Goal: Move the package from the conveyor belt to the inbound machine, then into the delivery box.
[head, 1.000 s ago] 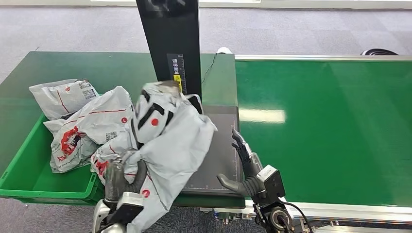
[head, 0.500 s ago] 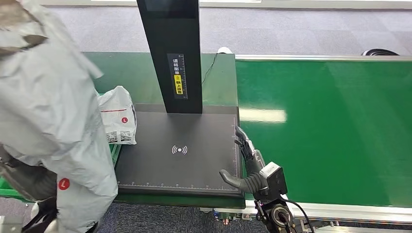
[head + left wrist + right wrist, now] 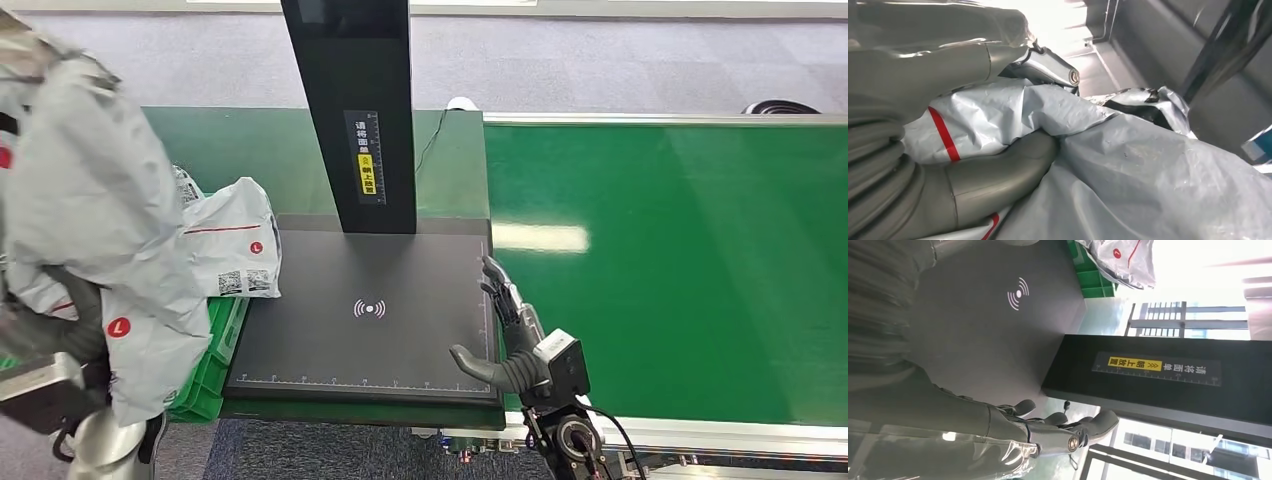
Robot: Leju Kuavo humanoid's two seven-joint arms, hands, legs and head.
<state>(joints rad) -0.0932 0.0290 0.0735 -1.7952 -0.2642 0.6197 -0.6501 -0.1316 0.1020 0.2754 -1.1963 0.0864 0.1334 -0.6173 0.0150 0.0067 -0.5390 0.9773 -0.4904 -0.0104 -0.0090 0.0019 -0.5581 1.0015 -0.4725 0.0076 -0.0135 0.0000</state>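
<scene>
Gripping a grey package [image 3: 95,210] with the left hand [image 3: 973,180], thumb curling around the crumpled plastic, lifting it at 9 o'clock above the green delivery box [image 3: 205,375]. Resting in that box, another grey parcel [image 3: 235,245]. Hovering empty with fingers spread, the right hand [image 3: 500,335], at the 3 o'clock edge of the black inbound machine [image 3: 365,310], beside the green conveyor belt [image 3: 680,260].

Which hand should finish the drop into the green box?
Left. The left hand already grips the grey package above the green box; the right hand rests open at the scanner pad edge.
</scene>
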